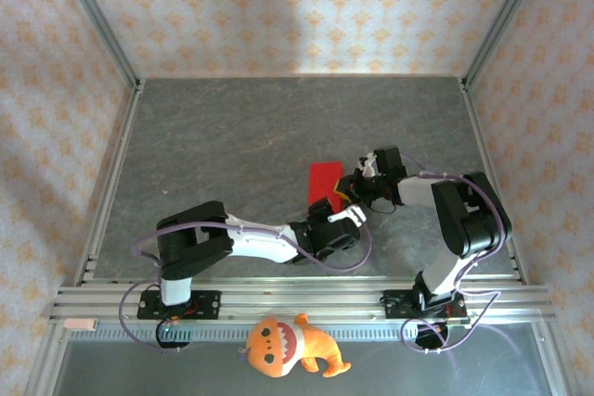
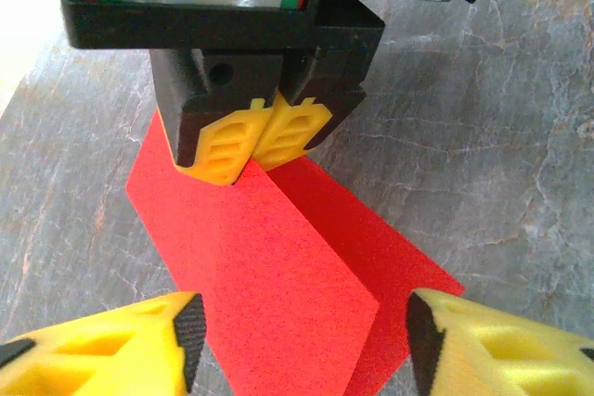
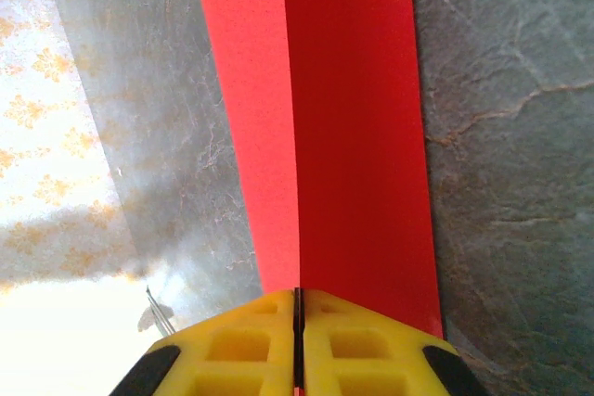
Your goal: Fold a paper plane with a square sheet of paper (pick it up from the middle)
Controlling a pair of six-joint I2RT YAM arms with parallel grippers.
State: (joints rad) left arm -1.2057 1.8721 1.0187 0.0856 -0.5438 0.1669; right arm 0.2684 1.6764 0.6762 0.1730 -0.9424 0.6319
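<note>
The square sheet of paper [image 1: 322, 180] is bright red and bent along a centre ridge, one half raised and the other lying on the grey table [image 1: 232, 136]. My right gripper [image 3: 297, 301] is shut on the ridge at one end of the sheet [image 3: 353, 118]. From the left wrist, the right gripper [image 2: 260, 144] pinches the paper's far end. My left gripper [image 2: 302, 331] is open, its yellow fingers [image 2: 139, 340] standing on either side of the near end of the paper [image 2: 278, 266] without touching it. From above, the left gripper [image 1: 342, 212] sits just below the right gripper [image 1: 349, 190].
An orange plush toy with white teeth [image 1: 283, 345] lies in front of the aluminium rail [image 1: 278, 299] that carries the arm bases. Patterned walls close in the table on three sides. Open grey table surface stretches behind and to the left of the paper.
</note>
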